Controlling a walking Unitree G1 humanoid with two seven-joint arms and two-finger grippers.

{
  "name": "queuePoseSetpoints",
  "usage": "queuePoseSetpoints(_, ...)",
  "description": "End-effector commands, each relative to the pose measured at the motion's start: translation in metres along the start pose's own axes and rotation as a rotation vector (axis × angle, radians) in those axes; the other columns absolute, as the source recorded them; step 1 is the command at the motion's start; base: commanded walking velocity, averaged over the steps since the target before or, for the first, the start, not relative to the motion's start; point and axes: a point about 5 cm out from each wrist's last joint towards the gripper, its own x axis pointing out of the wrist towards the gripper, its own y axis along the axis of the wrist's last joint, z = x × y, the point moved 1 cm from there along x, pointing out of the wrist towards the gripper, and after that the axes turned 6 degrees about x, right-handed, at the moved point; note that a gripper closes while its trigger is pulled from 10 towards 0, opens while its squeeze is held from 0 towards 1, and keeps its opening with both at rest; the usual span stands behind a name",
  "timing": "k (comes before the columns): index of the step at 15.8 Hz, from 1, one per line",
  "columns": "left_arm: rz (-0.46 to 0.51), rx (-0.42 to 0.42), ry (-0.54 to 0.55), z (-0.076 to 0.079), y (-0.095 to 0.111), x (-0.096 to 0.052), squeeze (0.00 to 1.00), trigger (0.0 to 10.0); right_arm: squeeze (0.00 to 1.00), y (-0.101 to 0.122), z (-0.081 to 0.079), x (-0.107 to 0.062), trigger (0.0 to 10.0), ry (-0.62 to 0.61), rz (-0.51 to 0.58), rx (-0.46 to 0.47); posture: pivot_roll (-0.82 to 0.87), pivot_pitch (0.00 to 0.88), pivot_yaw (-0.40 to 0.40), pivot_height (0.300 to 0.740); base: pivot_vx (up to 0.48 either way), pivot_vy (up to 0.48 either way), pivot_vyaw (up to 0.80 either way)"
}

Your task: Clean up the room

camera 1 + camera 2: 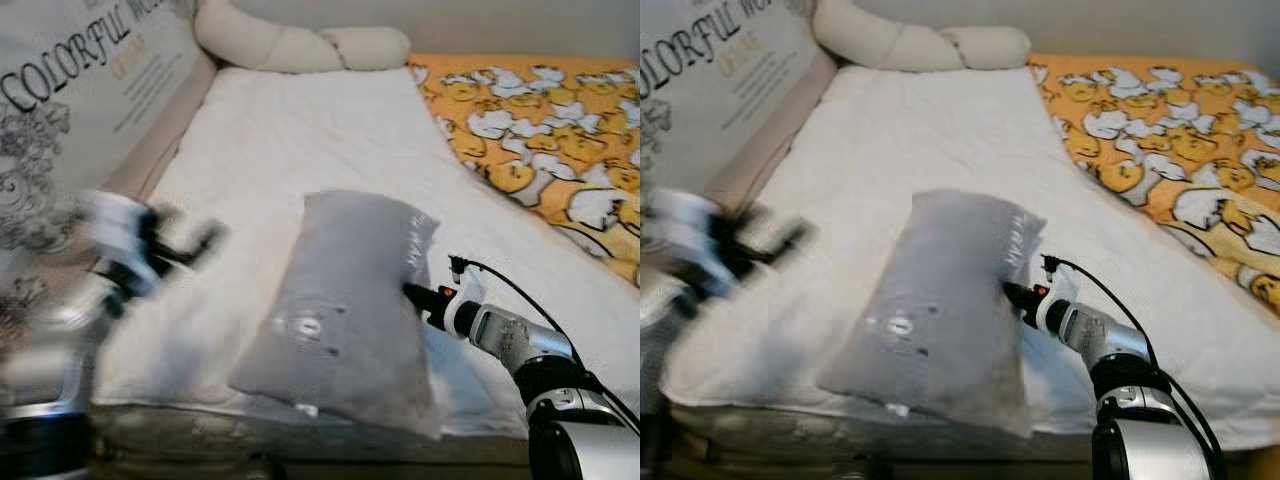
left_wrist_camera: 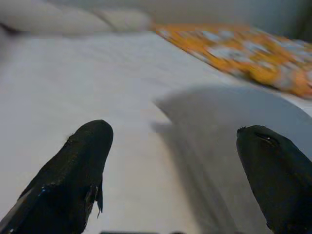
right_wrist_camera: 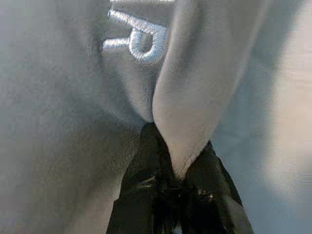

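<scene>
A grey pillow [image 1: 350, 300] lies on the white sheet near the bed's front edge, tilted up on its right side. My right gripper [image 1: 415, 293] is shut on the pillow's right edge; in the right wrist view a fold of the grey pillow [image 3: 187, 97] is pinched between the black fingers [image 3: 151, 185]. My left gripper [image 1: 195, 245] hovers blurred over the sheet to the pillow's left. In the left wrist view its two black fingers [image 2: 73, 175] stand wide apart with nothing between them, and the grey pillow [image 2: 234, 126] lies ahead.
The white sheet [image 1: 300, 140] covers the bed. An orange quilt with a duck pattern [image 1: 540, 130] lies at the right. A long cream bolster [image 1: 300, 45] rests at the head. A printed board with lettering [image 1: 80, 100] stands along the left.
</scene>
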Motion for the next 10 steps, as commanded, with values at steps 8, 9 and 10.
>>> queuePoseSetpoints(8,-0.159,-0.394,-0.24,0.033,-0.072,0.05,1.0,10.0,1.0,0.011,-0.008,-0.003,10.0,0.117,0.129,0.021,-0.03,0.0,0.045,0.74,0.0,0.0,0.0)
queuePoseSetpoints(9,-0.15,-0.434,-0.251,0.037,-0.075,0.05,1.0,10.0,1.0,0.01,-0.006,-0.006,10.0,0.142,0.136,0.046,-0.05,0.0,0.053,0.74,0.0,0.0,0.0)
queuePoseSetpoints(10,-0.131,-0.51,-0.286,0.044,-0.08,0.05,1.0,10.0,1.0,0.006,-0.001,-0.012,10.0,0.169,0.139,0.101,-0.05,0.0,0.056,0.74,0.0,0.0,0.0)
